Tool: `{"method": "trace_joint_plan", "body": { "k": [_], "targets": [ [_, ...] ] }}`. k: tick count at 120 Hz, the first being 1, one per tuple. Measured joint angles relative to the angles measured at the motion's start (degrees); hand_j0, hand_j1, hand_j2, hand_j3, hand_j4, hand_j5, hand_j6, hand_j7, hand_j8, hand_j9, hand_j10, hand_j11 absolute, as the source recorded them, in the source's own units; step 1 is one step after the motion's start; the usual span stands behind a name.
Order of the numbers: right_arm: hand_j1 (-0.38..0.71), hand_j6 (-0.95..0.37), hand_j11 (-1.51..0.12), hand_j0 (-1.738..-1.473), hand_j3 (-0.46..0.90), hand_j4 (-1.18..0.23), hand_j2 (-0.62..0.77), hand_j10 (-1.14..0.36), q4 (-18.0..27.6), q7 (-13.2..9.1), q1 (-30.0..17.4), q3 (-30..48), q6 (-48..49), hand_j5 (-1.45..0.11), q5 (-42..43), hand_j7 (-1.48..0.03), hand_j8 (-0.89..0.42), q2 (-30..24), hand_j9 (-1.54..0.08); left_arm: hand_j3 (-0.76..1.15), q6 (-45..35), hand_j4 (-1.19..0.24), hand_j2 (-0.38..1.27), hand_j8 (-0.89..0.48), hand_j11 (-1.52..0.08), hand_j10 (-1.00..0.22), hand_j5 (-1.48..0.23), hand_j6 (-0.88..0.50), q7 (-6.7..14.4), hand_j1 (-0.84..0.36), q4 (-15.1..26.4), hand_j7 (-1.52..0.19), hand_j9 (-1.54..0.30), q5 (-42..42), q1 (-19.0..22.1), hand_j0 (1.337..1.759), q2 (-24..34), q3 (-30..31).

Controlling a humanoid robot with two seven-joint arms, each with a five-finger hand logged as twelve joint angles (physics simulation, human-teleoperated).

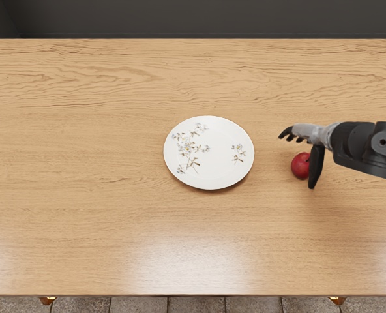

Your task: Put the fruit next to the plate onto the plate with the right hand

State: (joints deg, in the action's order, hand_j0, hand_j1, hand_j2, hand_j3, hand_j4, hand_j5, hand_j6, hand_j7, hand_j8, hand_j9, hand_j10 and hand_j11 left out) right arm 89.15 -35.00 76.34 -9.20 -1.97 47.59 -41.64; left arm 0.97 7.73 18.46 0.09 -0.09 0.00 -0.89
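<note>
At the very bottom, a narrow strip of grey stone floor (193, 305) is visible, and two small brass-coloured table feet (47, 300) show under the near edge of the table (82, 228). The table is of light wood with a clear grain, and it fills almost the whole view. Its near part is bare and carries a soft reflection of light. A little further in, about at the middle of the table, lies a round white plate (212, 171) with small flower drawings on it, flat on the wood, and nothing lies on it. To the right of the plate, near it but not touching it, a small red fruit (300, 165) rests on the table top, so it is beside the plate and not on it. The right hand (313, 138) comes in from the right edge on a dark grey arm (369, 149) and is over the fruit and a little behind it. The hand is wide open: the dark fingers (288, 135) are spread and point to the left, toward the plate, and one long dark finger hangs down close against the right side of the fruit. It is not possible to tell if this finger really touches the fruit, but the hand is not closed around it and it holds nothing. Behind the hand, the far part of the table is plain wood up to the far edge, and beyond that edge is a dark wall (193, 16).
</note>
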Motion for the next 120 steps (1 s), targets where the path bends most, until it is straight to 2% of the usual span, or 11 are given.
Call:
{"method": "trace_joint_plan", "body": {
  "k": [58, 120],
  "targets": [
    [-0.1, -0.21, -0.27, -1.658, 0.0, -0.21, -0.04, -0.21, -0.11, 0.0, -2.13, -3.19, -6.18, -0.27, 4.21, -0.27, -0.21, 2.61, -0.27, 0.0, 0.0, 0.0, 0.0, 0.0, 0.0, 0.0, 0.0, 0.0, 0.0, 0.35, 0.0, 0.0, 0.0, 0.0, 0.0, 1.658, 0.0, 0.0],
    [0.06, -0.35, -0.45, -1.658, 0.0, -0.35, -0.07, -0.35, -1.21, 0.0, -3.18, -4.25, -7.59, -0.45, 4.51, -0.45, -0.35, 2.95, -0.45, 0.0, 0.0, 0.0, 0.0, 0.0, 0.0, 0.0, 0.0, 0.0, 0.0, 0.35, 0.0, 0.0, 0.0, 0.0, 0.0, 1.658, 0.0, 0.0]
  ]
}}
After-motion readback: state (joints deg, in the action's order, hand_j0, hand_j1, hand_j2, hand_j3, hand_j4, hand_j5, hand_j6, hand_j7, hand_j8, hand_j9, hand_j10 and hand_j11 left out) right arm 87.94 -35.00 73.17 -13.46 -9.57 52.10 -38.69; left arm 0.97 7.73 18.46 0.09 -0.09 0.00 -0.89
